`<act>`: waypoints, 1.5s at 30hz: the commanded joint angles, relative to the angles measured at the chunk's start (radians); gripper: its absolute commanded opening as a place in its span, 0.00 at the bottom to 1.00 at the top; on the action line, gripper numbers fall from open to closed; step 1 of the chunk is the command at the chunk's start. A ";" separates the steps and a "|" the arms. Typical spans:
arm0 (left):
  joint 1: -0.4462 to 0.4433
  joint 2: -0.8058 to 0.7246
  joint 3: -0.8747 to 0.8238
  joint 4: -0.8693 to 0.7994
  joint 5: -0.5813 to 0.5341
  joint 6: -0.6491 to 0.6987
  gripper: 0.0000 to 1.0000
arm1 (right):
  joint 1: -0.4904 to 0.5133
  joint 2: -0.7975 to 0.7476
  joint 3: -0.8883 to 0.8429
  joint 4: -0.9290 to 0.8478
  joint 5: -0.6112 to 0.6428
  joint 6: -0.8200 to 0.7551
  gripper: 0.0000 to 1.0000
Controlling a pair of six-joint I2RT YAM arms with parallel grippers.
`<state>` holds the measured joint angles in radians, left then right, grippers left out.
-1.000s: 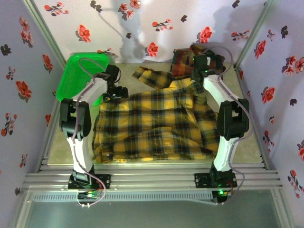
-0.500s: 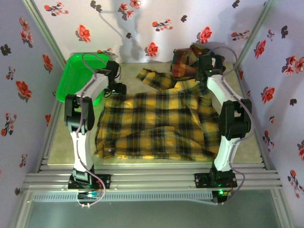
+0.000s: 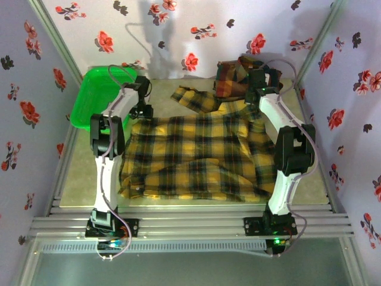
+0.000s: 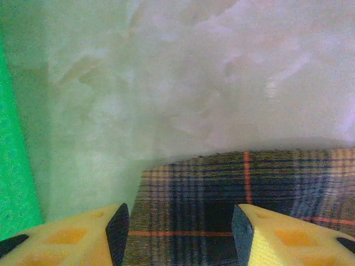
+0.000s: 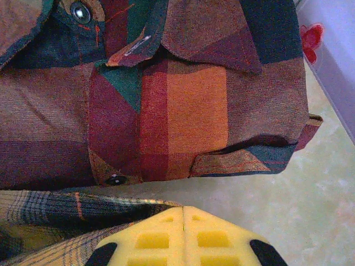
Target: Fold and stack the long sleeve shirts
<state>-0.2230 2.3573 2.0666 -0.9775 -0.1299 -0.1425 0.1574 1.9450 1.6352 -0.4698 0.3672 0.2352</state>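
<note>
A mustard-yellow and black plaid shirt [image 3: 196,149] lies spread across the middle of the table, one sleeve [image 3: 193,97] thrown toward the back. My left gripper [image 3: 141,111] is down at its far-left corner. In the left wrist view the gripper [image 4: 180,230] is open, and the corner of the yellow shirt [image 4: 233,183] lies between the fingers [image 4: 117,233]. My right gripper [image 3: 250,98] is at the shirt's far-right corner, shut [image 5: 183,213], with the yellow fabric [image 5: 50,216] running under its tips. Just beyond lies a folded red, orange and green plaid shirt [image 5: 183,100], at the back right [image 3: 229,77].
A green plastic basket [image 3: 98,95] stands at the back left, close beside the left gripper, with its wall [image 4: 14,166] at that wrist view's left edge. Flowered walls close in the table on three sides. Bare tabletop [image 5: 288,183] shows right of the red shirt.
The left arm has come down to the yellow shirt's far-left corner, its jaws narrowing. The shirt's top edge has shifted slightly toward the back. The right gripper stays shut.
</note>
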 commanded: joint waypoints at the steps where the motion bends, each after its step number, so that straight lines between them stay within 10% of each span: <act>1: 0.011 0.029 0.032 -0.050 -0.022 0.014 0.54 | 0.006 -0.001 0.029 -0.021 0.012 -0.022 0.00; 45: 0.042 0.027 0.023 0.085 0.036 -0.093 0.55 | 0.019 0.012 0.057 -0.043 -0.002 -0.056 0.00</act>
<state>-0.1963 2.4214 2.0907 -0.9215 -0.1009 -0.2115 0.1703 1.9450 1.6619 -0.4961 0.3660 0.1905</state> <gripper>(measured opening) 0.546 0.065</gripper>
